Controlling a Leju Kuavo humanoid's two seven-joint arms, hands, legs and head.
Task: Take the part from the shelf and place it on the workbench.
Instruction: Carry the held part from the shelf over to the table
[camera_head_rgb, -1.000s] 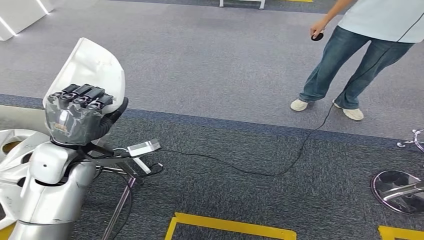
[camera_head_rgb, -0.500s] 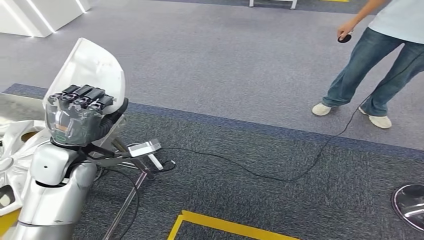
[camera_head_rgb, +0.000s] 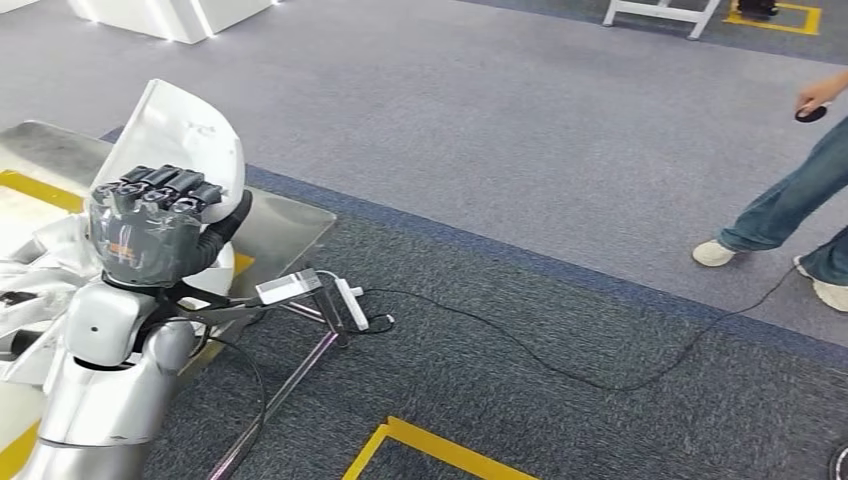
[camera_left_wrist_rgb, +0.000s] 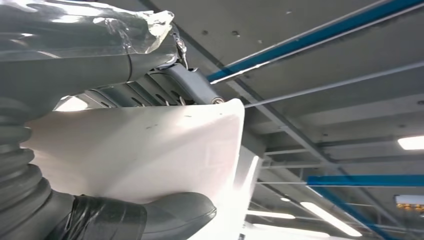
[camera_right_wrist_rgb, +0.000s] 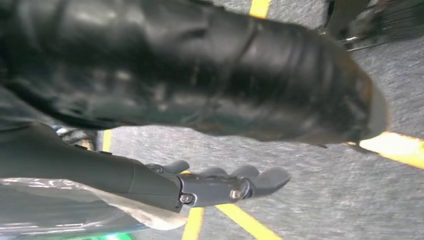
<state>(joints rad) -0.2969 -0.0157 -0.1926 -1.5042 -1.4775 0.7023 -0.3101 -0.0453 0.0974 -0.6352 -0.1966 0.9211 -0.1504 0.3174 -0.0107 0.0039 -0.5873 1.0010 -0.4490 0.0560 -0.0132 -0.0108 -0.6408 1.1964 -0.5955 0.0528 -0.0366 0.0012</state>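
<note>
1. Left hand (camera_head_rgb: 155, 225): raised in the head view, dark fingers (camera_head_rgb: 165, 185) wrapped over the lower edge of the white part (camera_head_rgb: 185, 130), thumb beneath; the part is clamped and held upright, clear of any surface.
2. Left wrist view: the part (camera_left_wrist_rgb: 150, 150) sits between the thumb (camera_left_wrist_rgb: 175, 215) and the fingers (camera_left_wrist_rgb: 170, 85).
3. Right hand (camera_right_wrist_rgb: 220, 182): hangs above the carpet, fingers extended and apart, holding nothing.
4. Surroundings: a metal workbench (camera_head_rgb: 280, 225) stands just behind the left hand. A black cable (camera_head_rgb: 560, 365) lies across the carpet (camera_head_rgb: 500, 180). A person (camera_head_rgb: 800, 200) stands at the far right, holding a small dark object (camera_head_rgb: 808, 113).

1 part (camera_head_rgb: 180, 125), 1 person (camera_head_rgb: 790, 200)
</note>
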